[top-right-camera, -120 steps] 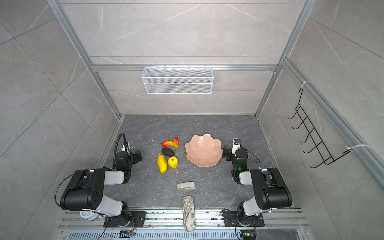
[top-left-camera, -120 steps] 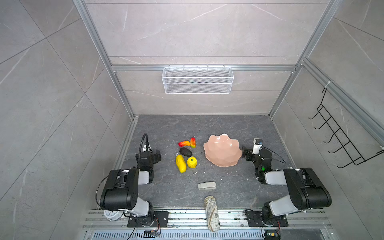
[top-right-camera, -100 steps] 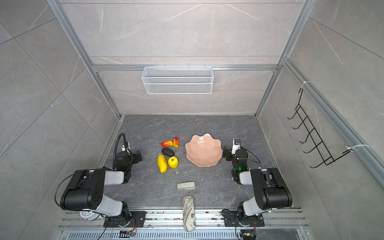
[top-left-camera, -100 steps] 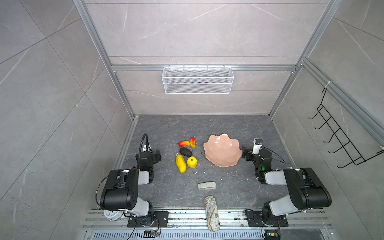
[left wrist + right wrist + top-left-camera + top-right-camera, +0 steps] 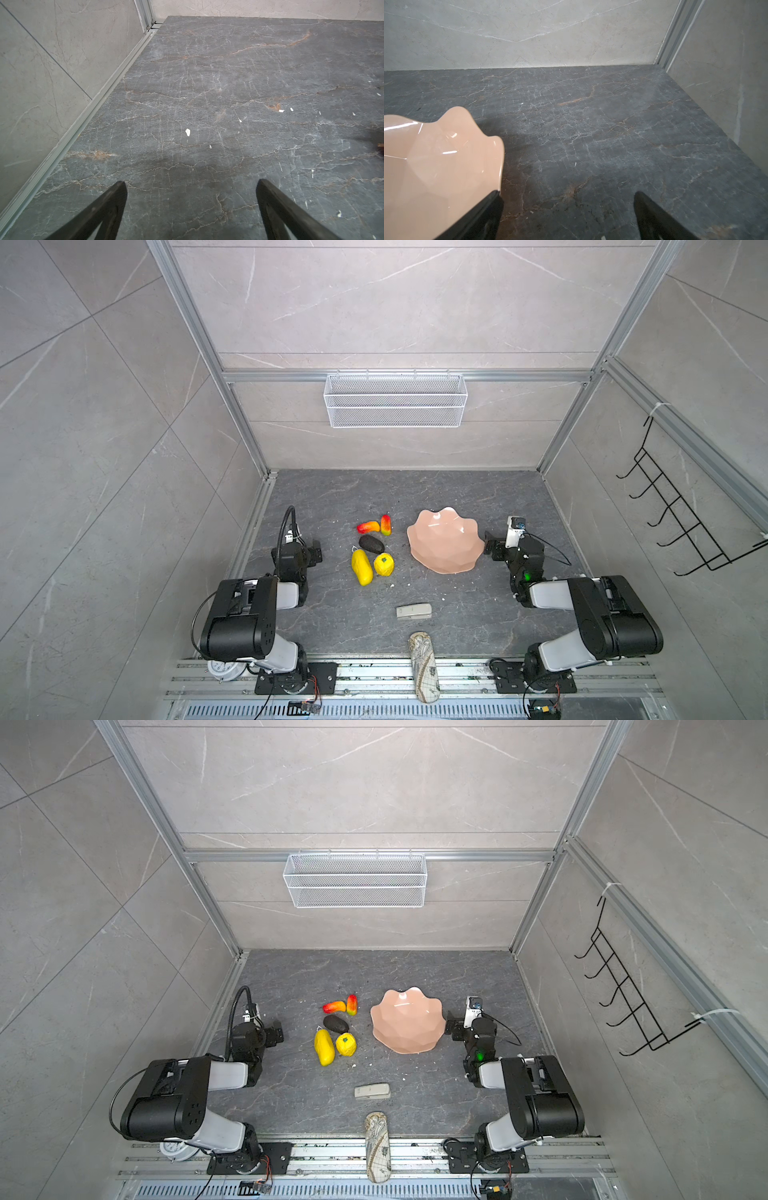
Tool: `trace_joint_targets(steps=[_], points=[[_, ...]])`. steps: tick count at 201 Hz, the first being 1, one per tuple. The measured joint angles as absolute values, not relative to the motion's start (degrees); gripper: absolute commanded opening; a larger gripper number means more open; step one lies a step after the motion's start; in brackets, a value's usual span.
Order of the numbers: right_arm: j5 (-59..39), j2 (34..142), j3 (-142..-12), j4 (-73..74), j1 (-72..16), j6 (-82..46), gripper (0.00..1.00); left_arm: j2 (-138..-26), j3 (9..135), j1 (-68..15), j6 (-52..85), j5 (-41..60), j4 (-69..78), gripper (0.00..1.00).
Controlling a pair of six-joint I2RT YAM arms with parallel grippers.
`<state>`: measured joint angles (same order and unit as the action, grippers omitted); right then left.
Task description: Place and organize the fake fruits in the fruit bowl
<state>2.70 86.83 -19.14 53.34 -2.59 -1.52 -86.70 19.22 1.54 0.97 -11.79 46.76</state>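
1. The five fake fruits (image 5: 371, 544) lie in a small bunch on the tabletop (image 5: 457, 614). They are just beside the fruit bowl (image 5: 444, 543), on your left arm's side.
2. The fruit bowl stands the right way up and has nothing in it. I think you are at the very start of the job.
3. Both arms sit low at the sides, likely to leave room in the middle.
4. Your left fingers (image 5: 108, 205) are spread wide and hold nothing. Only bare tabletop shows between them. They are nearer the fruits, so they look best for the first pick.
5. Your right fingers (image 5: 648, 212) are spread wide too and hold nothing. One finger is right by the bowl's wavy rim, and I cannot tell if it touches.
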Motion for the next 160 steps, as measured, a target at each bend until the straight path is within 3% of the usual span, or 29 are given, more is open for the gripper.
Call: trace_joint_targets(steps=[117,140,160], points=[[2.4,86.5,-19.2,52.8,-2.6,-1.5,1.0,-86.4,19.2,1.2,1.2,-10.9,46.5,1.0],[5.0,78.1,-21.8,39.2,-2.7,-2.3,1.0,-79.6,21.7,-0.8,1.1,-11.8,35.1,1.0],[7.6,69.1,-32.1,24.0,-3.5,-3.3,1.0,-69.6,28.8,-2.2,2.2,-10.7,22.0,1.0]])
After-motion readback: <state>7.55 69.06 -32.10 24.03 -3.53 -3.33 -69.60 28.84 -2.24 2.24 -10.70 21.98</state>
